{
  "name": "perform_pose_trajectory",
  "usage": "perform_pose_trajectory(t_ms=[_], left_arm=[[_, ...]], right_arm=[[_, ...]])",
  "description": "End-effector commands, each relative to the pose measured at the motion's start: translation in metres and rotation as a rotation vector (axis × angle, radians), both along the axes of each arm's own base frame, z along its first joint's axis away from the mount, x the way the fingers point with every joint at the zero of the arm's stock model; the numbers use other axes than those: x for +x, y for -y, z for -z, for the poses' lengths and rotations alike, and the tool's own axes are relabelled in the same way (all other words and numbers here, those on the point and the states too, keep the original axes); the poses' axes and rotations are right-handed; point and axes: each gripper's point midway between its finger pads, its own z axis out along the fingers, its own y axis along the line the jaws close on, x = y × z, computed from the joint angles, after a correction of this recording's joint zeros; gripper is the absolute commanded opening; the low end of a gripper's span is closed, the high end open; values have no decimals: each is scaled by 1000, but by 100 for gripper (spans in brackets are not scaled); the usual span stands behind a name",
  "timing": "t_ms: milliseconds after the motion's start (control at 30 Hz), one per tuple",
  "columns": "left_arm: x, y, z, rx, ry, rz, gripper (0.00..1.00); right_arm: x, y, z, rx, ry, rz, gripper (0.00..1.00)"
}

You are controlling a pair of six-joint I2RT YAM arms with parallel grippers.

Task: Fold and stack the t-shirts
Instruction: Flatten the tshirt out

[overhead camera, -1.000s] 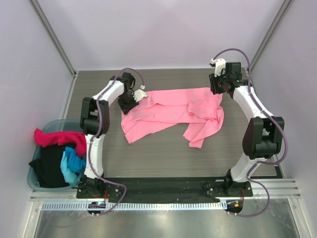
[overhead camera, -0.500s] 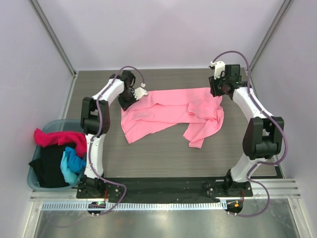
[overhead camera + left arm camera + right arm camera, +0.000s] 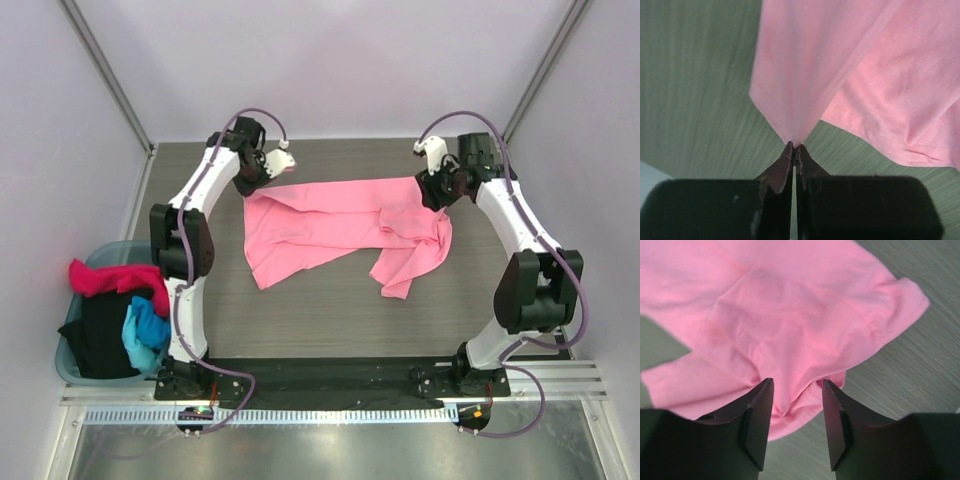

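1. The large light pink cloth t-shirt (image 3: 340, 225) lies rumpled across the middle of the dark wood-grain table (image 3: 330, 320). Its right part is bunched, with a flap trailing toward the lower centre of the top view.
2. The left gripper (image 3: 795, 146) is clamped tight on the shirt's upper-left corner. The cloth fans out from the pinch in taut pleats.
3. The right gripper (image 3: 797, 390) is above the shirt's upper-right edge with its jaws apart. They hover well above the fabric with nothing between them.
4. The shirt looks light, limp and thin, so it will likely sag, drag and crease rather than hold any shape. Corners, hems or shoulder seams seem the best places to grip, since a thin pinch there should hold without slipping. Two opposite corners pulled apart should flatten it.
5. The top view shows the whole outline and both arms, but not how the jaws stand. The wrist views settle that, yet each shows only a patch of pink and table.
6. Only the top view shows the teal plastic basket (image 3: 66, 362) at lower left. It holds a magenta t-shirt (image 3: 110, 277), a black t-shirt (image 3: 100, 335) and a bright blue t-shirt (image 3: 148, 330), not yet folded.
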Motion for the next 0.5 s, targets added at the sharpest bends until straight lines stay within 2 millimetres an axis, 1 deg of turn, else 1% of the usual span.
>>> perform_pose_trajectory(t_ms=[0, 67, 100, 133, 167, 267, 300, 367, 400, 467], left_arm=[[15, -4, -43, -11, 118, -22, 0], [19, -4, -46, -17, 132, -44, 0], [20, -3, -45, -22, 130, -52, 0], [21, -1, -45, -37, 130, -67, 0], [21, -1, -45, -37, 130, -67, 0], [20, 0, -43, -47, 120, -79, 0], [20, 0, -44, -48, 123, -80, 0], [21, -1, -45, -43, 129, -82, 0], [21, -1, -47, -41, 133, -81, 0], [21, -3, -46, -37, 133, -84, 0]], right_arm=[[-51, -20, -20, -10, -37, -270, 51], [-60, -22, -13, -12, -60, -307, 54], [-62, -22, -11, -14, -65, -315, 54], [-63, -25, -4, -20, -76, -335, 55], [-63, -25, -4, -20, -76, -336, 55], [-65, -23, 12, -80, -105, -376, 55], [-69, -17, 23, -131, -120, -406, 55], [-74, -13, 36, -172, -143, -436, 55], [-80, -10, 47, -187, -169, -447, 55], [-80, -4, 58, -229, -180, -461, 55]])
